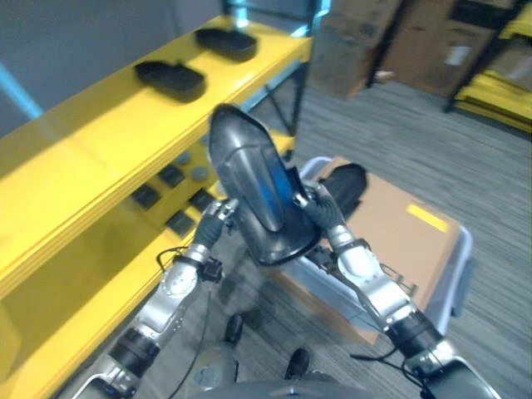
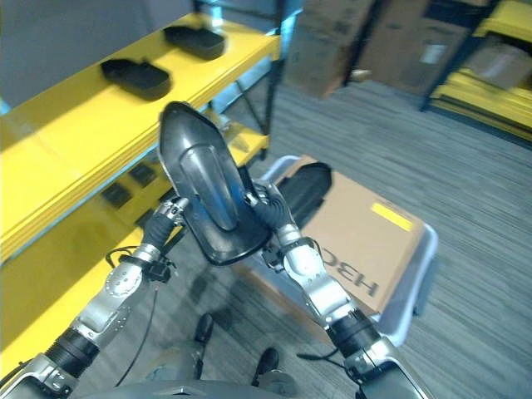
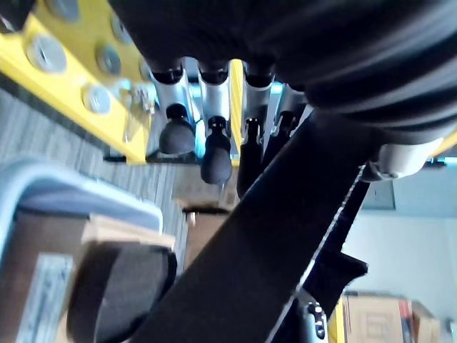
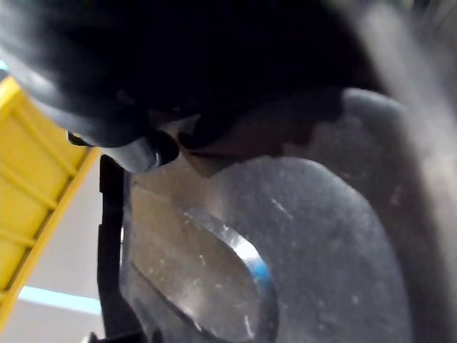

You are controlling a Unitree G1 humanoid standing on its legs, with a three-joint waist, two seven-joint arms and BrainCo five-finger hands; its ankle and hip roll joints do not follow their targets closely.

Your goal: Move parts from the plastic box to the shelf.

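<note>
Both hands grip one dark part (image 1: pixel 253 187) upright: left hand (image 1: pixel 218 214), right hand (image 1: pixel 320 208), beside yellow shelf (image 1: pixel 100 141), above plastic box (image 1: pixel 461 258).

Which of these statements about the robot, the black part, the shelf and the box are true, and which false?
1. Both hands, the left hand and the right hand, hold the large black part. True.
2. The top yellow shelf is bare. False: two black parts lie on it.
3. The plastic box holds brown cardboard. True.
4. The held part rests on the floor. False: it is held up in the air beside the shelf.
</note>
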